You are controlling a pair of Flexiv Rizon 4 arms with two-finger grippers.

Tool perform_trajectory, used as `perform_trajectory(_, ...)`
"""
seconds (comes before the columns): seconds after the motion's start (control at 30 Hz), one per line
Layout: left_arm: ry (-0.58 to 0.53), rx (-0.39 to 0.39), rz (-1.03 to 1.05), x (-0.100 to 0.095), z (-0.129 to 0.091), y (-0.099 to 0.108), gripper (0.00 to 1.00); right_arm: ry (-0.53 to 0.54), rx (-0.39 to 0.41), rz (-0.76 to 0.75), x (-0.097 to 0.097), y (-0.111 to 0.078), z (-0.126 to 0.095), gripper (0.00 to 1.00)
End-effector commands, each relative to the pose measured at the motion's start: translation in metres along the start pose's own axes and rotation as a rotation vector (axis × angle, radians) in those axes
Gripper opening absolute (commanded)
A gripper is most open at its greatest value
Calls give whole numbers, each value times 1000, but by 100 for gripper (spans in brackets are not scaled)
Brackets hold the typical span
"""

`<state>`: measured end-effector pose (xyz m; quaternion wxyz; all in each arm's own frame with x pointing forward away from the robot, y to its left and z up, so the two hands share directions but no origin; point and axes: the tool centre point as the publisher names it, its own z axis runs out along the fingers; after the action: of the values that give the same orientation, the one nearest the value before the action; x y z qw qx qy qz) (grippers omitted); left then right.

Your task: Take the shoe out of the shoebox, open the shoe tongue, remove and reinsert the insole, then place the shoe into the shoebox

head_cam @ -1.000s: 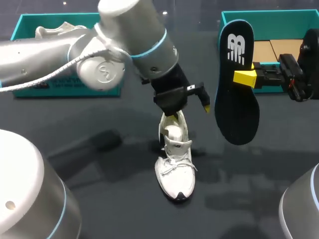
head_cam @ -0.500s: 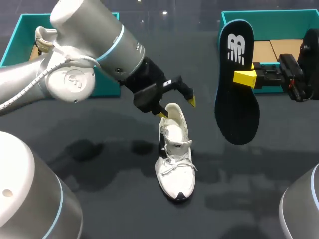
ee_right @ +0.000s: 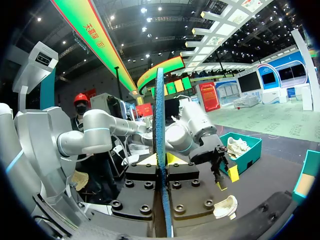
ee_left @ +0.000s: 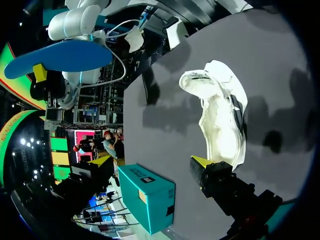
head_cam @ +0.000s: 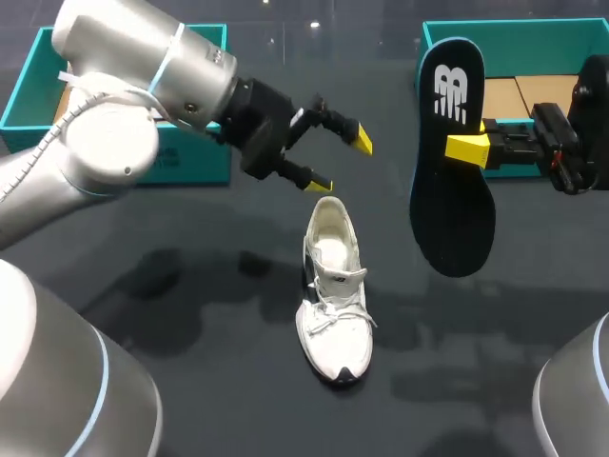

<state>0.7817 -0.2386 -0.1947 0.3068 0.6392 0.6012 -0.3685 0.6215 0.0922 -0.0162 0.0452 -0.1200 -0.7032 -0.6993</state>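
Note:
A white shoe (head_cam: 333,286) stands upright on the dark table, toe toward the near edge, its mouth open; it also shows in the left wrist view (ee_left: 220,115) and small in the right wrist view (ee_right: 225,206). My left gripper (head_cam: 340,162) hangs open above and behind the heel, touching nothing; one yellow fingertip (ee_left: 202,161) shows near the shoe. My right gripper (head_cam: 466,149) is shut on the insole (head_cam: 452,157), black with a white logo, held upright in the air at the right. Edge-on, the insole (ee_right: 161,150) sits between that gripper's fingers.
One teal shoebox (head_cam: 29,86) stands at the back left, partly hidden by my left arm. A second teal shoebox (head_cam: 533,38) stands at the back right, behind the insole. Dark table surface lies around the shoe.
My left gripper has risen off the shoe's heel and swung back and to the left, open throughout. The shoe, the right arm and the insole have not moved.

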Motion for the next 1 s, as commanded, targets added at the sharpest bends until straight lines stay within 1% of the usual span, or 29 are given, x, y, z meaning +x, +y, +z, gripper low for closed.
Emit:
perform_trajectory(0.03, -144, -49, -4, 2, -3, -10, 100, -128, -3, 0, 10, -4, -4, 0)
perform_trajectory(0.37, -144, -49, -4, 2, -3, -10, 100, -128, -3, 0, 10, -4, -4, 0)
perform_trajectory(0.4, -175, -43, 18, 0, -5, -11, 100, -128, -3, 0, 10, -4, -4, 0)
perform_trajectory(0.5, -249, -38, 41, -9, -10, -14, 100, -128, -3, 0, 10, -4, -4, 0)
perform_trajectory(0.67, -348, -41, 38, -31, -19, -11, 100, -128, -3, 0, 10, -4, -4, 0)
perform_trajectory(0.8, -413, -82, 54, -45, -30, -16, 100, -128, -3, 0, 10, -4, -4, 0)
perform_trajectory(0.83, -419, -109, 54, -47, -32, -17, 100, -128, -3, 0, 10, -4, -4, 0)
perform_trajectory(0.9, -447, -124, 50, -51, -36, -20, 100, -128, -3, 0, 10, -4, -4, 0)
perform_trajectory(0.93, -449, -143, 42, -53, -38, -20, 100, -128, -3, 0, 10, -4, -4, 0)
perform_trajectory(1.0, -457, -151, 37, -55, -40, -20, 100, -128, -3, 0, 10, -4, -4, 0)
